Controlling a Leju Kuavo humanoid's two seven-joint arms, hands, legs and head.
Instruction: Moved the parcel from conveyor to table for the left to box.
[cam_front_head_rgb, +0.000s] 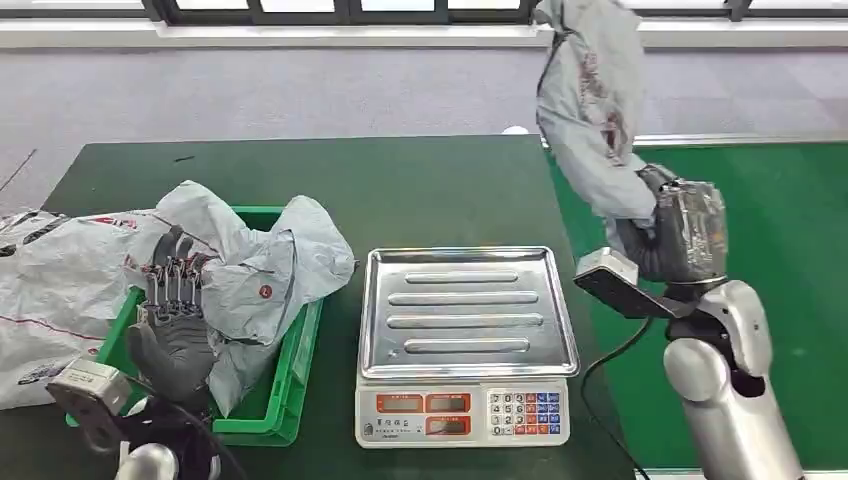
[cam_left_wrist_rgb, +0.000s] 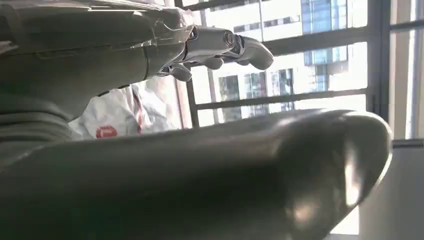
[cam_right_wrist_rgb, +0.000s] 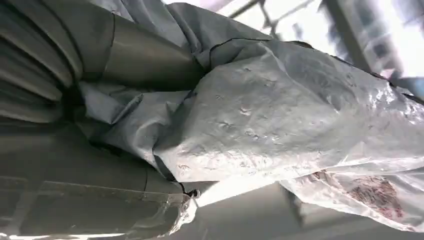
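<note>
Grey parcel (cam_front_head_rgb: 590, 100) gripped by right hand (cam_front_head_rgb: 672, 232) above tabletop's (cam_front_head_rgb: 400, 190) right edge; left hand (cam_front_head_rgb: 175, 320) released, fingers spread over green box (cam_front_head_rgb: 285, 385).

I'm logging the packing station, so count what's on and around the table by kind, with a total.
Grey parcel bags: 3 (one held up by the right hand, one in the crate, one left of it)
Green crate: 1
Weighing scale: 1
Total: 5

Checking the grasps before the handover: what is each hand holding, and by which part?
The right hand grips a grey parcel by its lower end, the rest standing up above it. The left hand holds nothing, resting over bags in the bin.
</note>
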